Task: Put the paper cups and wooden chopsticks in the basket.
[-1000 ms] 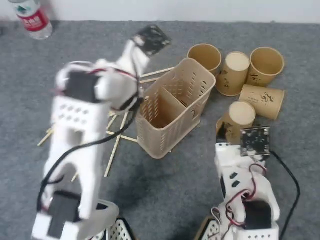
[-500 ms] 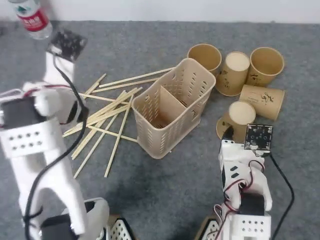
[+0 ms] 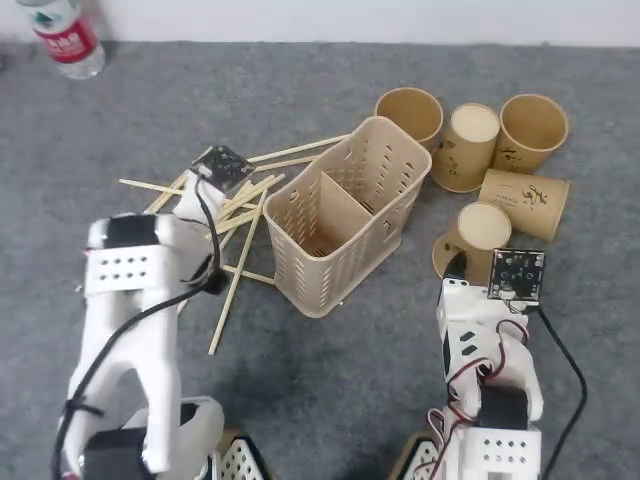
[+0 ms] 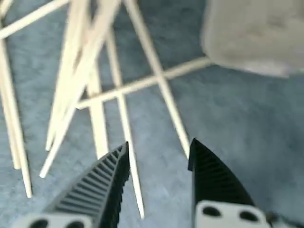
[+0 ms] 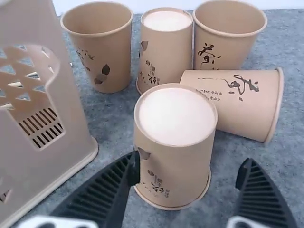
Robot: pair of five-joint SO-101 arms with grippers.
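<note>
Held left tool (image 4: 159,145) spread over chopsticks (image 4: 78,66) beside the basket (image 3: 330,275), ready to pinch one; posed right tool (image 5: 190,161) agape astride an upturned cup (image 5: 175,118) opposite.

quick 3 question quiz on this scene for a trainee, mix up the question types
1. How many paper cups sit outside the basket?
2. True or false: a paper cup already sits in the basket.
3. What lies right under the left gripper? A) wooden chopsticks B) an upturned cup C) a bottle

Key: 1) five; 2) false; 3) A
</note>
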